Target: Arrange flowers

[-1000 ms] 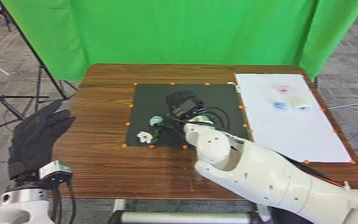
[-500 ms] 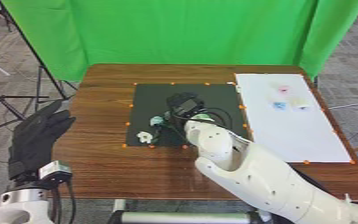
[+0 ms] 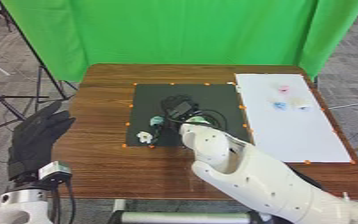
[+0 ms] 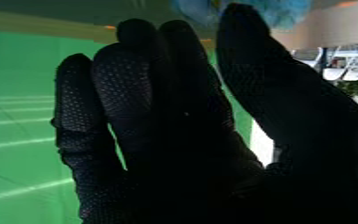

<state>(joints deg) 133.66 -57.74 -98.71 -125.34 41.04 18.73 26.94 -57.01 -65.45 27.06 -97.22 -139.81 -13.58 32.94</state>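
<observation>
In the head view, a pale blue-green flower (image 3: 156,120) and a white flower (image 3: 144,137) lie on the left part of the black mat (image 3: 149,95). My right hand (image 3: 179,106) is over the mat's middle, beyond and to the right of both flowers. My left hand (image 3: 39,137) is held off the table's left edge, fingers straight. In the right wrist view my right hand (image 4: 184,125) has fairly straight fingers, with a gap to the thumb. Blue petals (image 4: 286,11) show beside the thumb's tip; whether they touch is unclear.
On the white board (image 3: 295,140) at the right lie a pink flower (image 3: 284,89), a blue flower (image 3: 280,105) and a cream flower (image 3: 302,103). Orange markers line the mat and board. Dark cables hang around my right wrist, above the mat.
My right hand and forearm have shifted slightly to the left over the mat. The flowers and my left hand look unmoved.
</observation>
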